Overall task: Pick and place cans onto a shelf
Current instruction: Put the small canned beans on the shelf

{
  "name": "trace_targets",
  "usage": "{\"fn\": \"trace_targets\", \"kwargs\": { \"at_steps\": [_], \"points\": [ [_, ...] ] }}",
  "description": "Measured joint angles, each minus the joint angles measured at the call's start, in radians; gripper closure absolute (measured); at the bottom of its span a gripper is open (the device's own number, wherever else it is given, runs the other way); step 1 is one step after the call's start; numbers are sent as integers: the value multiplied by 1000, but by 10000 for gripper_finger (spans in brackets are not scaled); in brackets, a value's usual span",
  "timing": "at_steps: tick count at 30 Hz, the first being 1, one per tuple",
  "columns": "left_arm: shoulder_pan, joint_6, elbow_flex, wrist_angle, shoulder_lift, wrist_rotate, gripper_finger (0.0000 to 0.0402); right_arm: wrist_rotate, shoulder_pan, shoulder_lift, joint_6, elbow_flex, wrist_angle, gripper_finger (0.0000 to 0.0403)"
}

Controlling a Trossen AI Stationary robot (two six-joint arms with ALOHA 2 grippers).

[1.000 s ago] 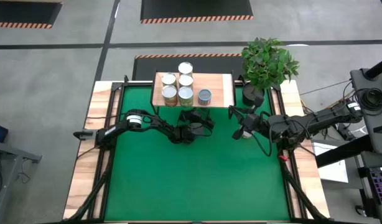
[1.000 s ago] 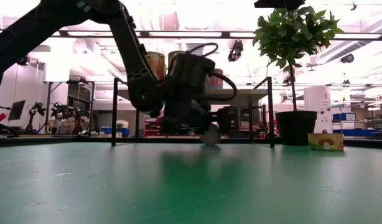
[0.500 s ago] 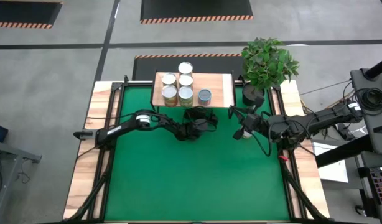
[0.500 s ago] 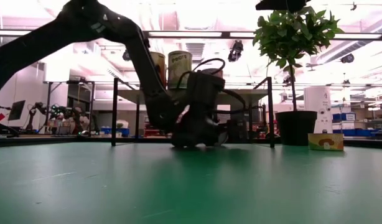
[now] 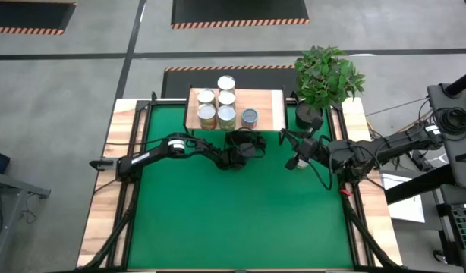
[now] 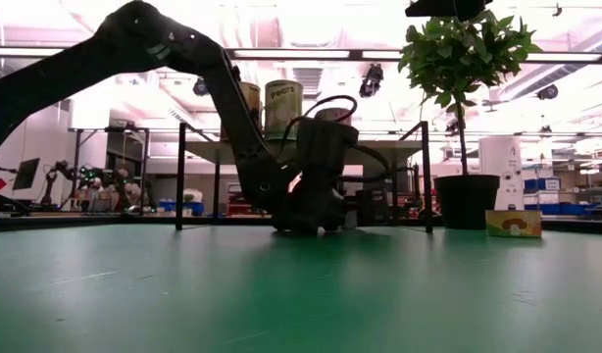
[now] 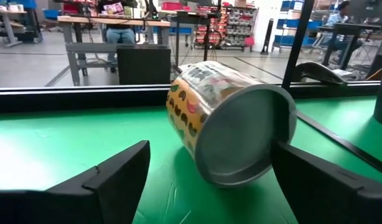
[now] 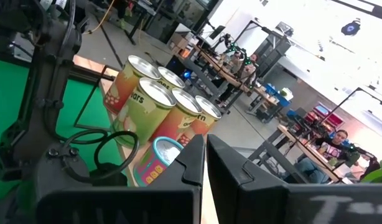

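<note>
One can (image 7: 231, 121), with an orange, dotted label and a silvery end, lies on its side on the green mat, below the shelf's front edge. My left gripper (image 7: 209, 149) (image 5: 247, 142) (image 6: 316, 208) is low, level and open, with one finger on each side of the can. In the high and low views the gripper hides the can. The shelf (image 5: 267, 108), a light-wood board on black legs, bears several upright cans (image 5: 226, 97) (image 8: 144, 102). My right gripper (image 8: 203, 158) (image 5: 291, 161) waits shut above the table's right part. My left gripper comes at the lying can level from the near side, its fingers on either side of the can's round wall. One finger (image 7: 303, 180) reaches up to the rim of the silvery end (image 7: 284, 134); I cannot tell whether it touches. The other finger stands apart.
A potted plant (image 5: 328, 76) (image 6: 468, 201) stands at the far right corner, with a small coloured can in front of it. The shelf's black legs (image 6: 180, 176) (image 6: 426, 176) stand on either side of my left gripper. Near and middle mat (image 5: 240, 212) lies bare.
My left gripper has stretched toward the far edge and a little right, sinking down to the mat. A second ago the low view showed the can's end beside the gripper. Now the gripper stands around the can and hides it.
</note>
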Motion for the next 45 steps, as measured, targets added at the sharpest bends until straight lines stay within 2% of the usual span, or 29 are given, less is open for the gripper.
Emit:
{"fn": "trace_targets", "kwargs": {
  "at_steps": [8, 24, 31, 35, 40, 45],
  "points": [
    [17, 1, 3, -2, 0, 20, 150, -1, 0, 0, -10, -1, 0, 394],
    [20, -3, 3, -2, 0, 28, 316, -1, 0, 0, -9, -2, -16, 394],
    [2, 1, 3, -1, 0, 27, 376, -1, 0, 0, -8, -2, -26, 394],
    [-17, 5, 0, 5, 0, 27, 396, -1, 0, 0, -7, -2, -26, 394],
    [-64, 24, -10, 6, -6, 16, 397, 0, 0, 0, 0, -2, -29, 394],
    [-153, 163, -57, -6, -56, -28, 398, 0, 0, 0, 2, -2, -38, 394]
  ]
}}
